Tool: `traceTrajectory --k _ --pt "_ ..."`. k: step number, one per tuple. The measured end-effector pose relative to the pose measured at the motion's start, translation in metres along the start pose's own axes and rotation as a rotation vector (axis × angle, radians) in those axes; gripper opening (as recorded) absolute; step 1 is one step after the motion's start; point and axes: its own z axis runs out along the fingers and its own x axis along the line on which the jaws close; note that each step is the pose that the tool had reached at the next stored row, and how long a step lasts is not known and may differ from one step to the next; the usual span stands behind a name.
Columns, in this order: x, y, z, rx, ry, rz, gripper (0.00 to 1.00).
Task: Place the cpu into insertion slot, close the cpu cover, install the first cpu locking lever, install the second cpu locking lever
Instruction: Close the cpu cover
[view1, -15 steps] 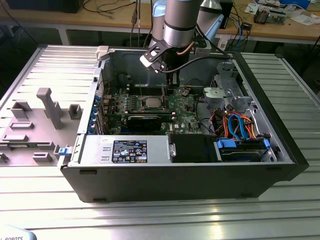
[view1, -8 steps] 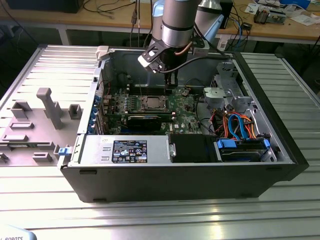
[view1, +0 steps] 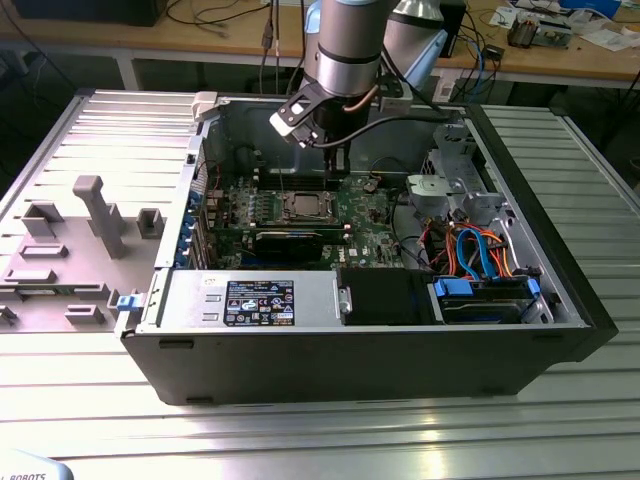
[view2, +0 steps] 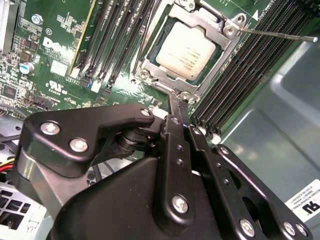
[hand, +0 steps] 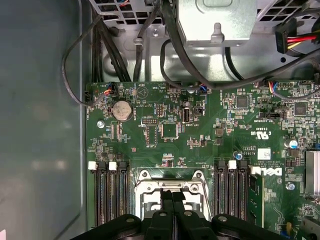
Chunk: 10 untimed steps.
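The motherboard (hand: 200, 125) was seen in green, patterned with fine pale traces. On it, the cpu (view2: 187, 50) was topped in silver-grey and framed by the shiny silver cpu cover (view2: 159, 70). The end effector (view2: 175, 100) was finished in black. Beside the motherboard, cables (view1: 478, 250) were coloured orange and blue.

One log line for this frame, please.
cpu: seated | cpu cover: closed over it | locking lever: sticking out sideways | hand: shut, tip at cover edge

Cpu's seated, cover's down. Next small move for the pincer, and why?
Probably shift the shut pincer onto the lever rod: the cpu cover lies over the cpu, but that rod juts out away from it, apparently unlatched.
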Motion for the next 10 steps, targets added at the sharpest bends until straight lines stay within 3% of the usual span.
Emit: traceTrajectory --k 10 --pt "0.0000 -0.0008 0.0003 0.0000 0.0001 0.000 0.11"
